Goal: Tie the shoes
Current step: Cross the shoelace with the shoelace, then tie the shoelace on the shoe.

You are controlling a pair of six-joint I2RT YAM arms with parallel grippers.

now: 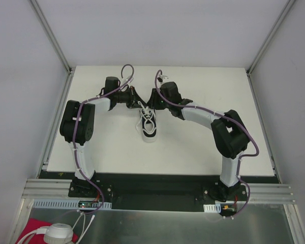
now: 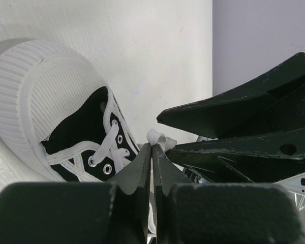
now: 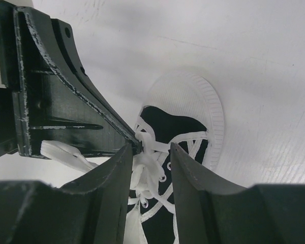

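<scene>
Left claw pinches a lace, clear only from its wrist

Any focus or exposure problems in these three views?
Top external: even light, soft shadows, sneaker sharp. Left wrist: left end effector dark and soft-focus, toe cap nearly blown out. Right wrist: right end effector blurred near lens, table washed bright.
</scene>
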